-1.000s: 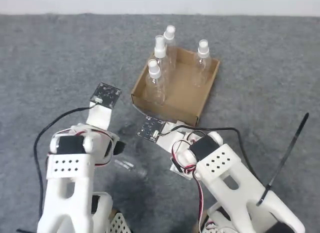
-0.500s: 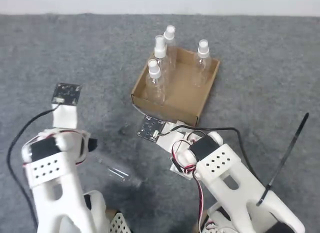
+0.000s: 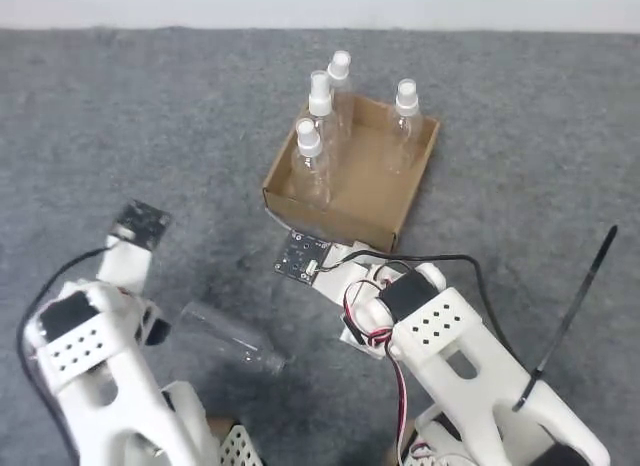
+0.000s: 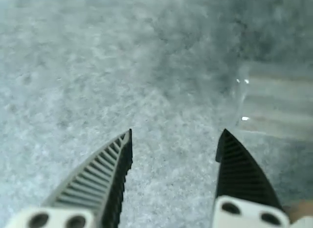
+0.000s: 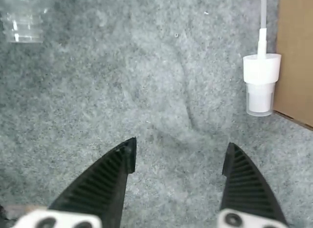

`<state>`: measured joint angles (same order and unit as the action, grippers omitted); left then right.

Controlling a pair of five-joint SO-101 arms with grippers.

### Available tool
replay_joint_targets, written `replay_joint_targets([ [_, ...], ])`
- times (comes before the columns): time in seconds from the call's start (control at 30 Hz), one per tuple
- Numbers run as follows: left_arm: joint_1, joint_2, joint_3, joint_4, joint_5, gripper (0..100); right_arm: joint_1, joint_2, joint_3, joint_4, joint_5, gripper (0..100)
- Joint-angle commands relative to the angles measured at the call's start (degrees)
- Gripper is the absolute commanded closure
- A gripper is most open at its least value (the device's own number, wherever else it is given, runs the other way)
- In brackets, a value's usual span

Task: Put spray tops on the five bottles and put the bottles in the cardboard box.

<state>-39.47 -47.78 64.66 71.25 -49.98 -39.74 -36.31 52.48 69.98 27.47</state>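
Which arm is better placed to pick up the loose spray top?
Right: the right gripper, open, faces the spray top beside the cardboard box; the left gripper is by the lying bottle.

A grey carpet-like cloth covers the table across the high view, matt, fuzzy and rough-fibred. In the upper middle, the cardboard box is plain brown paperboard, matt and dry-looking. The bottles standing in it are clear, glossy plastic with smooth white plastic spray tops. Lower left of centre, a lying bottle is the same clear plastic, catching small glints. The left arm and right arm have white matt plastic shells dotted with small holes. In the wrist views, the left gripper and right gripper are black matt plastic with ribbed inner faces. A loose spray top on the cloth is smooth white plastic with a translucent tube.
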Motion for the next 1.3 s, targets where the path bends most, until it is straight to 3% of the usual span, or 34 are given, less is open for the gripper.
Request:
replay_joint_targets([
  [0.0,0.1,0.0,5.6,-6.3,-5.7,74,0.1,-3.2,-0.4,0.4,-0.8,77.0],
  [0.2,7.6,0.0,8.9,-7.7,-4.4,74,0.2,-3.2,-0.4,0.3,-0.8,77.0],
  [0.6,32.1,-0.1,7.8,-10.5,28.4,74,0.2,-3.2,-0.4,0.5,-0.8,77.0],
  [0.77,31.6,-0.1,7.9,-14.1,35.8,74,0.2,-3.2,-0.4,0.6,-0.8,77.0],
  [1.03,22.3,-0.1,7.0,-14.3,36.6,74,-0.4,-3.3,-2.2,0.2,-0.8,76.9],
  [1.27,21.6,-0.1,6.9,-14.3,38.6,74,-3.5,-3.3,-5.9,0.0,-4.2,76.8],
])
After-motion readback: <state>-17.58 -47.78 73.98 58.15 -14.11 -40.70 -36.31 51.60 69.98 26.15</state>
